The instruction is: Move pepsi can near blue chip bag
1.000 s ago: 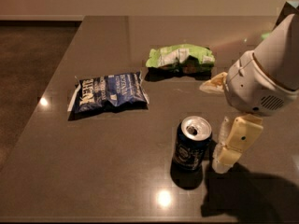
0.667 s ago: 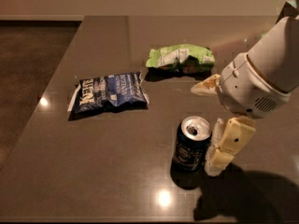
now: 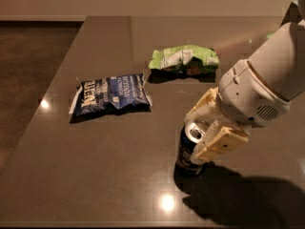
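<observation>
1. My gripper (image 3: 194, 136) sits over the can (image 3: 187, 156), jaws spread well wider than the can, one finger behind the rim and one across its front right. I read that as straddling, not yet squeezing.
2. The can stands upright on the table (image 3: 95, 180), toward the near edge. The blue bag (image 3: 112, 94) lies flat at about 10 o'clock from it, well apart.
3. Main risk, as I judge it: the hold is high, near the top. If I close off-centre, the can may tip or twist out, most likely toward 8 o'clock, where nothing backs it.
4. If I drag rather than lift, the base could catch on the tabletop and the can could topple. It looks opened, so a spill is possible.
5. Coming in too far at 10 o'clock would shove the bag or set the can on its crinkled edge, where it would not stand.
6. The green bag (image 3: 183, 58) lies at 12 o'clock from the can, off my line, provided I don't swing wide.
7. Room: bare table runs between can and blue bag, so the path is open.
8. Edges: the left edge runs just past the bag at its 9 o'clock, and the near edge is at the can's 6 o'clock. I would stop on the bag's 4 o'clock side.
</observation>
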